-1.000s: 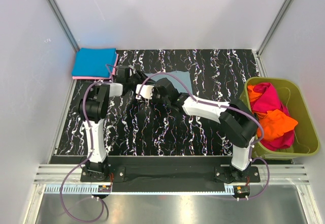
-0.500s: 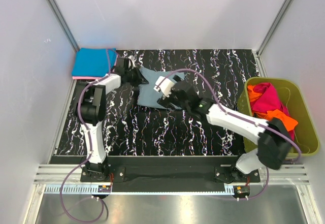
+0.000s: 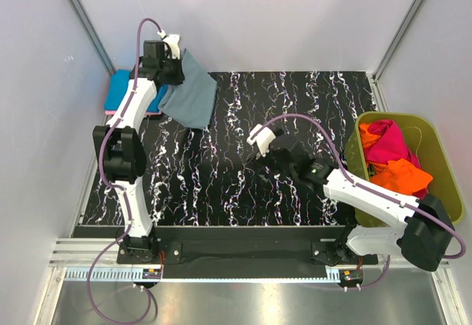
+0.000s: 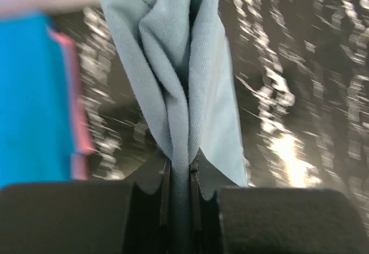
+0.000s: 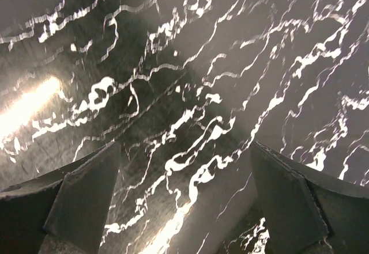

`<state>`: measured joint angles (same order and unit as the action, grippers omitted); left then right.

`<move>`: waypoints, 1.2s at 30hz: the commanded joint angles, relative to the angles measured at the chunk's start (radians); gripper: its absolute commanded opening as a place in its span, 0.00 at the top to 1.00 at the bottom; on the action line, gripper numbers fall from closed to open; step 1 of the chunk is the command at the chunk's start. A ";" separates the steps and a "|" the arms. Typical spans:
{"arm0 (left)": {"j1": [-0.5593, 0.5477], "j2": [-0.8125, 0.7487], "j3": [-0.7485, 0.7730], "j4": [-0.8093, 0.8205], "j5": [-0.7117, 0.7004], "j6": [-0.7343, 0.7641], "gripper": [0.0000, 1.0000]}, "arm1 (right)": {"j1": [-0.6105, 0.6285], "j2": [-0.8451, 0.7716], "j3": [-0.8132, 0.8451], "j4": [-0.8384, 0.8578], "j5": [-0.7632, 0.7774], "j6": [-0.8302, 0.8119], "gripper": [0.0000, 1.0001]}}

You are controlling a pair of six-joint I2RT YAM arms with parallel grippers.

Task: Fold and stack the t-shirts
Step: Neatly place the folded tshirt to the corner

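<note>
A folded grey-blue t-shirt (image 3: pixel 189 95) hangs in the air at the back left, pinched by my left gripper (image 3: pixel 171 68), which is shut on it. In the left wrist view the cloth (image 4: pixel 179 87) runs down between the two closed fingers (image 4: pixel 180 176). Just left of it lies a folded bright blue t-shirt (image 3: pixel 120 91) (image 4: pixel 31 98) on a pink one whose edge (image 4: pixel 81 121) shows. My right gripper (image 3: pixel 264 148) (image 5: pixel 184 179) stands open over the bare black marbled mat, holding nothing. Magenta (image 3: pixel 387 144) and orange (image 3: pixel 402 177) t-shirts lie bundled in the tub.
An olive-green plastic tub (image 3: pixel 442 170) stands at the table's right edge. Pale walls close in the back and both sides, with metal posts at the back corners. The black white-veined mat (image 3: pixel 243 185) covers the table.
My left gripper closed on the grey-blue t-shirt and lifted it up and back toward the blue stack. My right gripper let go, opened wide and moved a little right and toward the front.
</note>
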<state>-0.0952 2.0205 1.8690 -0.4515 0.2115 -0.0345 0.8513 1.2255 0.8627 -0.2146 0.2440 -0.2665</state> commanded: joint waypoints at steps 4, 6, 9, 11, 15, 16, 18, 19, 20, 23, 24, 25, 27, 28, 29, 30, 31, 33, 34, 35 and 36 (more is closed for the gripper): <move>0.020 0.047 0.222 -0.099 -0.165 0.306 1.00 | -0.006 -0.027 -0.008 -0.022 -0.012 0.018 0.00; 0.029 0.064 0.266 -0.122 -0.178 0.353 1.00 | -0.006 -0.015 -0.005 -0.014 -0.015 0.007 0.00; 0.046 0.087 0.308 -0.144 -0.192 0.390 1.00 | -0.006 0.031 0.016 -0.006 -0.017 0.007 0.00; 0.057 0.087 0.312 -0.145 -0.199 0.398 1.00 | -0.005 0.052 0.036 -0.005 -0.021 0.009 0.00; 0.089 0.099 0.332 -0.144 -0.184 0.419 1.00 | -0.006 0.100 0.055 0.007 -0.035 0.003 0.00; 0.094 0.101 0.335 -0.144 -0.185 0.424 1.00 | -0.006 0.104 0.061 0.009 -0.037 -0.002 0.00; 0.121 0.099 0.346 -0.144 -0.182 0.412 1.00 | -0.006 0.123 0.070 0.011 -0.037 -0.010 0.00; 0.129 0.099 0.349 -0.144 -0.182 0.406 1.00 | -0.006 0.129 0.076 0.011 -0.038 -0.011 0.00; 0.137 0.099 0.351 -0.144 -0.169 0.403 1.00 | -0.006 0.135 0.081 0.011 -0.040 -0.013 0.00; 0.163 0.110 0.358 -0.119 -0.135 0.400 1.00 | -0.008 0.163 0.099 0.017 -0.052 -0.017 0.01; 0.175 0.115 0.364 -0.115 -0.121 0.394 1.00 | -0.009 0.176 0.104 0.018 -0.054 -0.020 0.00; 0.179 0.128 0.371 -0.108 -0.109 0.389 1.00 | -0.009 0.186 0.114 0.023 -0.057 -0.020 0.00; 0.183 0.144 0.392 -0.090 -0.110 0.386 1.00 | -0.011 0.212 0.127 0.024 -0.063 -0.022 0.00; 0.186 0.161 0.401 -0.084 -0.116 0.384 1.00 | -0.011 0.218 0.134 0.024 -0.066 -0.022 0.00; 0.195 0.168 0.410 -0.067 -0.113 0.372 1.00 | -0.012 0.229 0.139 0.023 -0.069 -0.020 0.00; 0.202 0.175 0.413 -0.056 -0.104 0.360 1.00 | -0.012 0.232 0.141 0.024 -0.071 -0.020 0.00; 0.210 0.193 0.417 -0.050 -0.080 0.345 1.00 | -0.012 0.236 0.145 0.024 -0.071 -0.019 0.00; 0.224 0.208 0.429 -0.038 -0.070 0.314 1.00 | -0.014 0.246 0.148 0.024 -0.069 -0.020 0.00; 0.226 0.219 0.429 -0.035 -0.096 0.308 1.00 | -0.012 0.250 0.153 0.021 -0.066 -0.020 0.00; 0.230 0.224 0.433 -0.024 -0.103 0.305 1.00 | -0.014 0.258 0.156 0.021 -0.064 -0.025 0.00; 0.235 0.228 0.432 -0.016 -0.107 0.295 1.00 | -0.014 0.262 0.160 0.021 -0.063 -0.025 0.00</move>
<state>0.1242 2.2452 2.2406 -0.5880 0.0959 0.3000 0.8478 1.4757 0.9649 -0.2234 0.1894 -0.2775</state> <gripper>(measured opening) 0.123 0.994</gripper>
